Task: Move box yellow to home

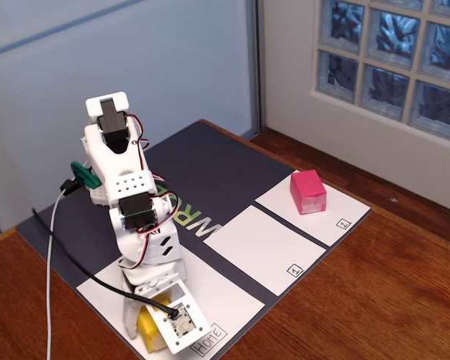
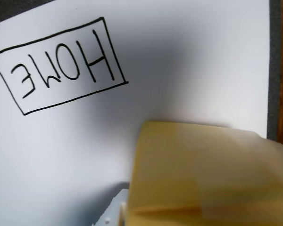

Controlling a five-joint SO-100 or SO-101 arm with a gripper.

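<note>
Yellow box (image 1: 148, 324) mostly hidden behind the claw (image 1: 161, 319); blurred, edge-cropped in wrist view.

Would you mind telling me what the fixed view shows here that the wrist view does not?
Only the fixed view shows the arm, the pink block on the sheet marked 2, the bare sheet marked 1 and the glass-block window. Only the wrist view shows the yellow box close up and the Home lettering upside down. Both share the yellow box over the Home sheet, beside its label.
</note>
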